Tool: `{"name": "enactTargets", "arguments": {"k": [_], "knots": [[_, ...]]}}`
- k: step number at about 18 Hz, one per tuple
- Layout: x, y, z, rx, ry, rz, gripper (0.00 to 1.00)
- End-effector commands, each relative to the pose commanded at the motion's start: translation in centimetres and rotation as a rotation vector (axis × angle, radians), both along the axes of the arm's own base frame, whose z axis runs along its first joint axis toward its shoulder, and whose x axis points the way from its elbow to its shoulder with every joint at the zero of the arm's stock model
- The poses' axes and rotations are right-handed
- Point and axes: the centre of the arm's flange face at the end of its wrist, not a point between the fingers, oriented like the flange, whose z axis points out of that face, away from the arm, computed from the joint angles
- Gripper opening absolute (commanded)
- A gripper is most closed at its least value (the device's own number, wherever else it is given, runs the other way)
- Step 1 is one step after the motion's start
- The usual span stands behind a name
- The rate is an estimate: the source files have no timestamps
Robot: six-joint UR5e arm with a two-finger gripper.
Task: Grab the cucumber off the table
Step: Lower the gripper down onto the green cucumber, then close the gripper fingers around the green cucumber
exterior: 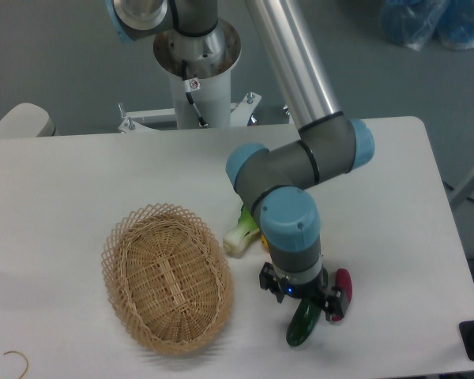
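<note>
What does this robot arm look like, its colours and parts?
The arm is a shiny silver tube with dark grey rounded joints capped in light blue. A white pedestal carries it, with a thin black cable and a small tag. The gripper is black, with a small blue light.

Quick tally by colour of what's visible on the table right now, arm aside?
Green: 2 – cucumber, bok choy
Purple: 1 – eggplant-like piece
Tan: 1 – wicker basket
Yellow: 1 – partly hidden piece
Total: 5 in view. The end effector and wrist cover the spot above the cucumber, so anything under them cannot be counted.
</note>
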Motion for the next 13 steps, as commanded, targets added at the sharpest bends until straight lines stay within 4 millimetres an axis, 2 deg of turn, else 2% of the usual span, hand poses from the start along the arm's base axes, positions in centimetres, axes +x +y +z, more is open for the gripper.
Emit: {"name": "enactTargets", "arguments": {"k": [3, 7, 13], "knots": [[0.3, -0.1, -1.5, -0.008, 0.0, -0.001, 1.0], [0.1, -0.2, -2.0, -0.008, 0.004, -0.004, 1.0], [0.0, -1.3, -3.9, -0.093, 0.022, -0.028, 1.0]]}}
